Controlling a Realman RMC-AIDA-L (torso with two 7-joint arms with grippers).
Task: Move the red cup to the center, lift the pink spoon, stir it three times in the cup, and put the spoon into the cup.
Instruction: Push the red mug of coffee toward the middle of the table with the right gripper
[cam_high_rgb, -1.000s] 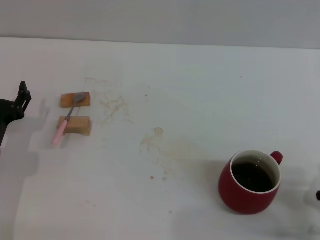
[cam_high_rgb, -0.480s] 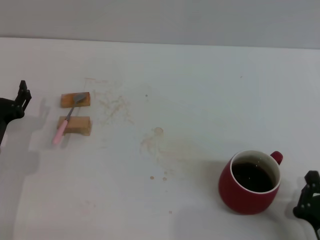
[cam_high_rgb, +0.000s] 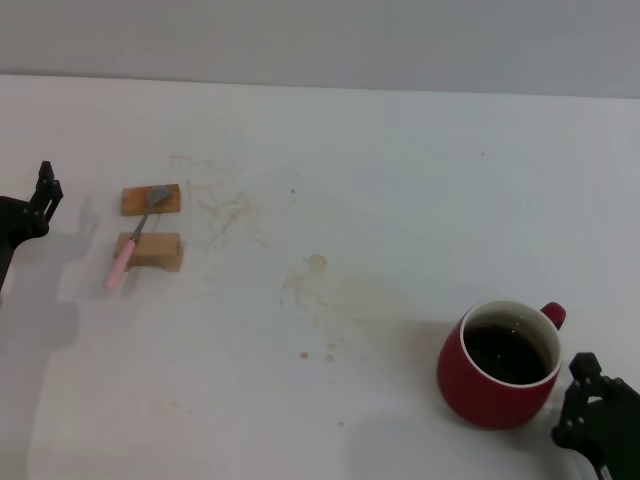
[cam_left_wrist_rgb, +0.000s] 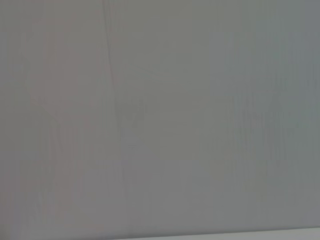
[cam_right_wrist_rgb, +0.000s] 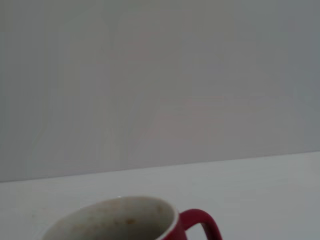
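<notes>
The red cup (cam_high_rgb: 498, 365) stands upright at the front right of the white table, with dark liquid in it and its handle at its far right side. Its rim and handle also show in the right wrist view (cam_right_wrist_rgb: 150, 222). My right gripper (cam_high_rgb: 590, 420) is low at the front right, just right of the cup and nearer to me, apart from it. The pink spoon (cam_high_rgb: 130, 243) lies across two tan wooden blocks (cam_high_rgb: 150, 225) at the far left, its grey bowl on the farther block. My left gripper (cam_high_rgb: 35, 205) hangs at the left edge, left of the spoon.
Brown stains and specks (cam_high_rgb: 315, 280) mark the table's middle. The table's far edge meets a grey wall (cam_high_rgb: 320, 40). The left wrist view shows only a plain grey surface.
My right gripper has come into view from the lower right edge and moved in toward the cup. The cup, the spoon and the left arm have not moved.
</notes>
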